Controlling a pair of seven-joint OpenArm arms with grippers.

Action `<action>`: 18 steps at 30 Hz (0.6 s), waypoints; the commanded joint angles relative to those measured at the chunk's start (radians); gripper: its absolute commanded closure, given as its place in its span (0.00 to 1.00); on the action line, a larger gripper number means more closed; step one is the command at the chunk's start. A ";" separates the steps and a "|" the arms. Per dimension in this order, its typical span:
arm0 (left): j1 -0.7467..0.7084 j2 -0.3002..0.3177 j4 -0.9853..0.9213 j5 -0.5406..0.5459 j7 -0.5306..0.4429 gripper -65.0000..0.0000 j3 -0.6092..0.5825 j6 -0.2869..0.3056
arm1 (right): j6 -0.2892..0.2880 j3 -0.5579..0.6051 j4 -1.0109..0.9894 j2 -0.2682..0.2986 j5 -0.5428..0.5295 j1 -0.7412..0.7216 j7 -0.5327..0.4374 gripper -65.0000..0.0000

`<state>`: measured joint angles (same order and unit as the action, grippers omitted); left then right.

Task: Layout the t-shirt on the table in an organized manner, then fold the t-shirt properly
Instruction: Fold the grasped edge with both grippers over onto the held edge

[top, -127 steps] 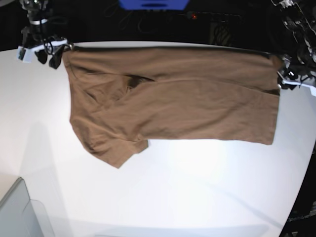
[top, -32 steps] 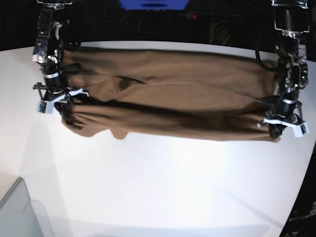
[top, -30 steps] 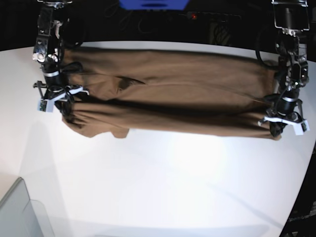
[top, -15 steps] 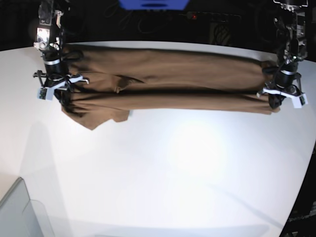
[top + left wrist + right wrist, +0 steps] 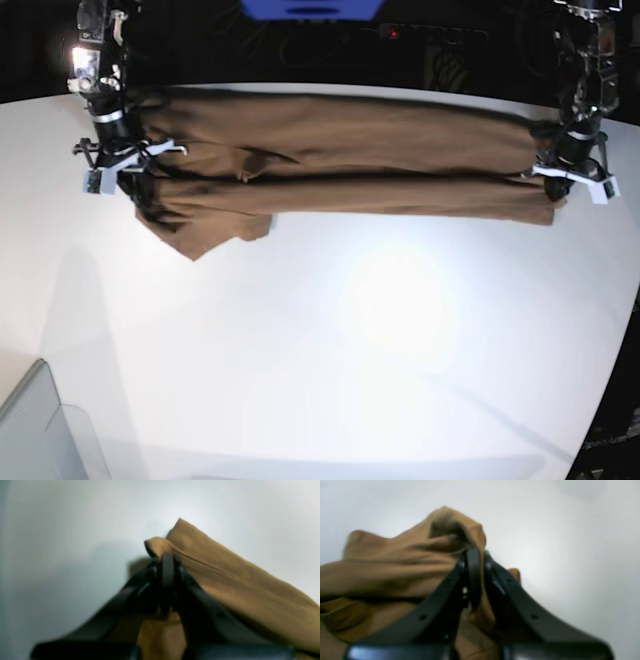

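Note:
The brown t-shirt (image 5: 340, 160) lies across the far part of the white table (image 5: 350, 340), its near edge folded back over itself into a long narrow band. One sleeve (image 5: 205, 232) hangs out at the band's left end. My left gripper (image 5: 560, 188) is shut on the t-shirt's right end; in the left wrist view the fingers (image 5: 167, 572) pinch the cloth edge (image 5: 225, 580). My right gripper (image 5: 125, 180) is shut on the left end; in the right wrist view its fingers (image 5: 473, 572) clamp bunched cloth (image 5: 407, 562).
A clear grey bin (image 5: 40, 430) sits at the near left corner of the table. Dark equipment and cables (image 5: 440, 50) run behind the far edge. The table's curved edge (image 5: 615, 370) falls away at the right.
Both grippers have carried the held edge of the t-shirt toward the far side, over the rest of the cloth. The folded band has grown narrower.

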<state>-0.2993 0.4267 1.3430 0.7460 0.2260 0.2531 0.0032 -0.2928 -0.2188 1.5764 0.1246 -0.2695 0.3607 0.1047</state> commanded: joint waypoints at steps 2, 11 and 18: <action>0.019 0.016 -0.023 -0.001 -0.015 1.00 -0.010 -0.004 | -0.039 -0.018 0.049 0.008 -0.011 0.016 -0.027 1.00; 0.032 -0.004 -0.059 -0.001 -0.015 1.00 -0.011 -0.004 | -0.144 -0.024 0.097 0.007 -0.009 0.099 -0.033 1.00; 0.033 -0.005 -0.059 -0.001 -0.015 1.00 -0.010 -0.004 | -0.159 -0.024 0.042 0.010 -0.009 0.126 -0.035 1.00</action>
<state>-0.2649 0.4129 1.2827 0.7490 0.1749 0.2413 0.0105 -0.4465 -0.2394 1.6039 0.1219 -0.2707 0.4847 0.0929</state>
